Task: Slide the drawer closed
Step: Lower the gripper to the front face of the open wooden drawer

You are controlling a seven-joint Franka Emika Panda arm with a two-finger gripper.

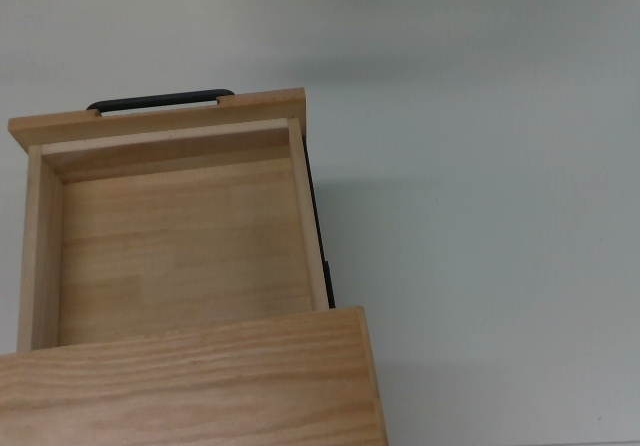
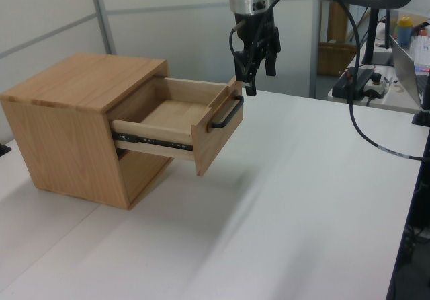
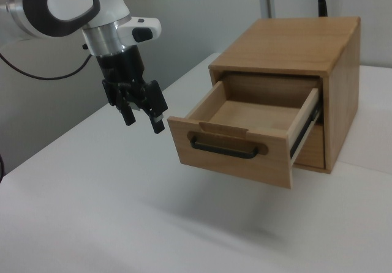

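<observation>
The drawer point(image 1: 180, 251) is a light wooden tray, pulled far out of its cabinet point(image 2: 74, 111) and empty inside. Its black bar handle point(image 1: 160, 99) sits on the wide front panel point(image 3: 229, 153). In the right view my gripper point(image 3: 144, 122) hangs open to the left of the front panel, level with its top edge and clear of it. The left view puts the gripper point(image 2: 259, 78) just above and beyond the panel's far top corner, near the handle point(image 2: 228, 111). It holds nothing. The top view does not show the gripper.
The cabinet stands on a white table point(image 1: 480, 216) with bare surface in front of the drawer. A black cable point(image 2: 376, 138) hangs from the arm at the left view's right. A second desk with a power strip point(image 2: 359, 81) and bottles lies behind.
</observation>
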